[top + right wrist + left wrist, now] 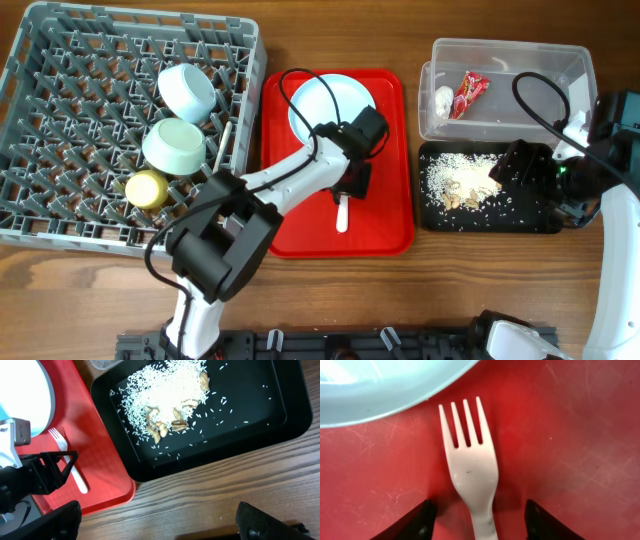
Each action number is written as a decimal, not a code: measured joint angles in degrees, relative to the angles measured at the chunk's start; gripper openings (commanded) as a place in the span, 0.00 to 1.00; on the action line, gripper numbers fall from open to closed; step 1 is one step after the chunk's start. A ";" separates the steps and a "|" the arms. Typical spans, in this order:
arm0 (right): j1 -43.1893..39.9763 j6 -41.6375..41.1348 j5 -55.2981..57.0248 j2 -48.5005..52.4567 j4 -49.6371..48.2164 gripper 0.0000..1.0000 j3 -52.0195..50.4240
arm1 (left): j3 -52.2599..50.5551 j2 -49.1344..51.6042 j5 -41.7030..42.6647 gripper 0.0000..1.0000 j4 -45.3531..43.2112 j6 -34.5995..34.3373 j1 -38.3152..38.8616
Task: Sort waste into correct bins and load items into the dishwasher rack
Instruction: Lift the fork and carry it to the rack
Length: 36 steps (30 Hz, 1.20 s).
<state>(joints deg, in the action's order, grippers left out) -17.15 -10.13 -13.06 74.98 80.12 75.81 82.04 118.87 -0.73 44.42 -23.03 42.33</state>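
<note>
My left gripper [479, 522] is open low over the red tray, its fingers on either side of the white fork [470, 467] handle, apart from it. The fork [342, 214] lies below the pale plate [331, 104]; it also shows in the right wrist view [70, 460]. The grey rack [60, 120] holds the light blue bowl [187, 91], light green bowl [173, 146] and yellow cup [147, 189]. The clear tub [560, 60] holds the red wrapper [469, 93] and white scrap [443, 98]. The black tray [535, 218] holds rice crumbs [167, 390]. My right gripper [157, 520] is open and empty above the black tray.
The flat red tray [385, 225] sits between the rack and the bins. The plate edge [375, 395] lies just above the fork tines. A black cable loops over the clear tub. Wood table [450, 290] runs along the front.
</note>
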 measured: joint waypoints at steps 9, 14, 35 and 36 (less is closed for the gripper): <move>0.00 0.00 -0.02 0.00 0.02 1.00 0.00 | 0.02 0.09 -1.03 0.48 0.35 -0.02 0.07; 0.00 0.00 -0.02 0.00 0.02 1.00 0.00 | 0.00 0.11 -1.16 0.48 0.39 -0.02 0.11; 0.00 0.00 0.00 0.00 0.02 1.00 0.00 | -0.07 0.11 -1.97 0.04 2.05 -0.24 0.15; 0.00 0.00 -0.02 0.00 0.02 1.00 0.00 | -0.07 0.11 -1.97 0.04 2.08 -0.22 0.15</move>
<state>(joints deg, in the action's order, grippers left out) -17.15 -10.13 -13.08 74.98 80.14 75.81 81.97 118.98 -2.70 46.50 -23.24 42.48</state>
